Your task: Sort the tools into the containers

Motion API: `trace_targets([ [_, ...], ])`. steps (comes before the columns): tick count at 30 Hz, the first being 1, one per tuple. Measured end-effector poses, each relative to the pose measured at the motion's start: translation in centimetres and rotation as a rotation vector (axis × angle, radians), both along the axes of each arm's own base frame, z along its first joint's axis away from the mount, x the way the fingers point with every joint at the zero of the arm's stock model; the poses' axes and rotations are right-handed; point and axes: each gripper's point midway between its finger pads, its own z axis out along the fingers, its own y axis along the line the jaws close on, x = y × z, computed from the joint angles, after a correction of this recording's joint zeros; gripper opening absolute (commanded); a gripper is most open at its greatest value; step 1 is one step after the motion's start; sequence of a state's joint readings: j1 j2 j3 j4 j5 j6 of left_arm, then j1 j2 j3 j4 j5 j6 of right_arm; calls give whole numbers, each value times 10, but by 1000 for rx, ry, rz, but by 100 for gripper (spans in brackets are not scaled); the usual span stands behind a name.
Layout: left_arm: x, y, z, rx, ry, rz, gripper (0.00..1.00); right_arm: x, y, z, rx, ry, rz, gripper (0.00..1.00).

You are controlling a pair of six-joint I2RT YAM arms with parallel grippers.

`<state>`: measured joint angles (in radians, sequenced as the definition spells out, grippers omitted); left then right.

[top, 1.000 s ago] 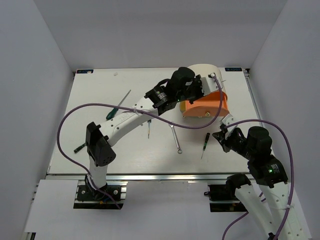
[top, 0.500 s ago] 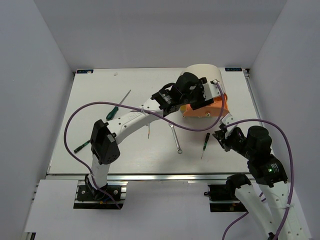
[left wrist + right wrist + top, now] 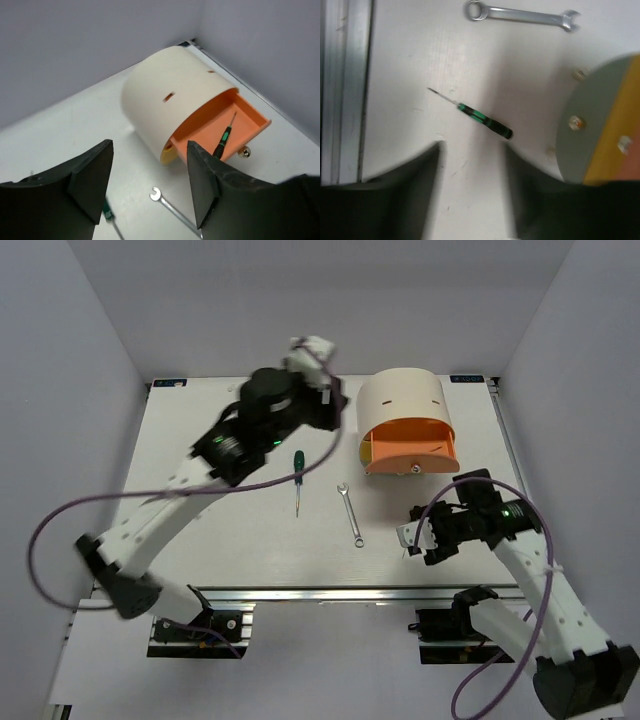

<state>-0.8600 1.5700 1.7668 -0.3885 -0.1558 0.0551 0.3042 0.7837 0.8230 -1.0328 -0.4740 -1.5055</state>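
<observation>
Right end effector (image 3: 472,150): fingers apart, nothing between them.

Target screwdriver (image 3: 485,119) lies flat on the table (image 3: 410,55), just ahead of the finger gap in the wrist view, untouched. Its long axis runs on a diagonal, thin tip up-left and dark handle end down-right, toward the container (image 3: 600,125). Judgement: I need some wrist turn so the fingers close across the handle, not along it.

The right arm is much the nearer. Left end effector (image 3: 149,172): fingers apart, empty, high over the table, looking down on the open drawer (image 3: 245,117), where a second screwdriver (image 3: 223,139) lies.

The wrench (image 3: 520,14) lies beyond the target, apart from it.

Writing: none readable. The blue corner tags (image 3: 166,383) are too small to read.
</observation>
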Motion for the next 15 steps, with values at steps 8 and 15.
trace_targets([
  [8,-103,158,-13,-377,200,229,79,16,-5,-56,-218,146,296,84],
  [15,-164,239,-72,-630,368,428,87,40,-12,-84,-333,128,346,80],
])
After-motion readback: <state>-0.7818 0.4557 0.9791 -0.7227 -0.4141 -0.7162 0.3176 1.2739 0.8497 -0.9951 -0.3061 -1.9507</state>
